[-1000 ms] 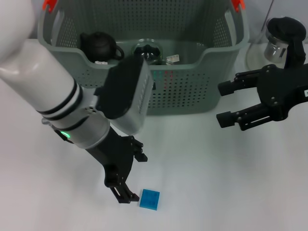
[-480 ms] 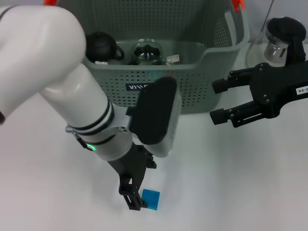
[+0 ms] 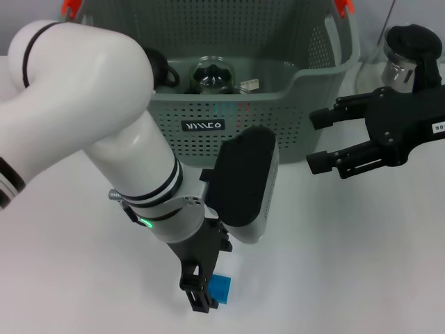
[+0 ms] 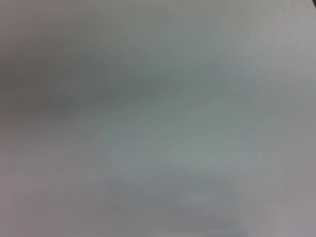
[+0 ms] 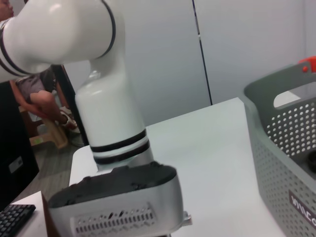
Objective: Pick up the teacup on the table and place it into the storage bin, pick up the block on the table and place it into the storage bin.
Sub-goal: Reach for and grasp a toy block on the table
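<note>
From the head camera, my left gripper [image 3: 203, 296] is down at the desk's [image 3: 361, 264] near edge, its jaws spread around the blue block [image 3: 221, 289], which lies flat on the white top just beside one fingertip. The storage bin [image 3: 292, 132] stands at the far edge with a glass teacup [image 3: 212, 74] and a dark teapot [image 3: 161, 69] inside. My right gripper [image 3: 321, 140] hangs above the desk beside the bin's right wall, jaws spread and holding nothing.

My left wrist camera gives only a grey blur.

My right wrist camera shows my left arm [image 5: 106, 113] across the desk and a corner of the bin [image 5: 289, 148].
</note>
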Motion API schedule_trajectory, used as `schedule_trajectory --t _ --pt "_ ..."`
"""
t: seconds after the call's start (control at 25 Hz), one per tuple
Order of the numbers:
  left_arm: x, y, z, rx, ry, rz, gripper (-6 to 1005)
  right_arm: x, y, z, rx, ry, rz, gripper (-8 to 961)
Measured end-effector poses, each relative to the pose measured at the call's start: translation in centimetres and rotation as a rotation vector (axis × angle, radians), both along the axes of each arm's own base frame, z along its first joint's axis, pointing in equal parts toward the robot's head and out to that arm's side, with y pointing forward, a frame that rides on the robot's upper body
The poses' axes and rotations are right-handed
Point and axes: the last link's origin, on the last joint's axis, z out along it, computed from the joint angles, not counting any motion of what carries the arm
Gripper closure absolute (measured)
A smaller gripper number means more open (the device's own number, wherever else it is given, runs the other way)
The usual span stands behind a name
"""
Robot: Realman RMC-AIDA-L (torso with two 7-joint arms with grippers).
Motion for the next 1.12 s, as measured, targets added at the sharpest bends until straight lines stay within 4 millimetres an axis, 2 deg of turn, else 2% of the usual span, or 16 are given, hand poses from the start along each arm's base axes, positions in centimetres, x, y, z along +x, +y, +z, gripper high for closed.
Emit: schedule_trajectory --t 0.72,1.12 --pt "0.1 -0.7 -1.0 0.002 0.025 -0.003 132 0.3 0.1 0.2 0.017 0.025 -0.007 41" --pt "-0.3 -0.8 -1.3 0.007 0.054 -0.029 196 0.9 0.1 0.3 0.03 0.043 -0.013 41"
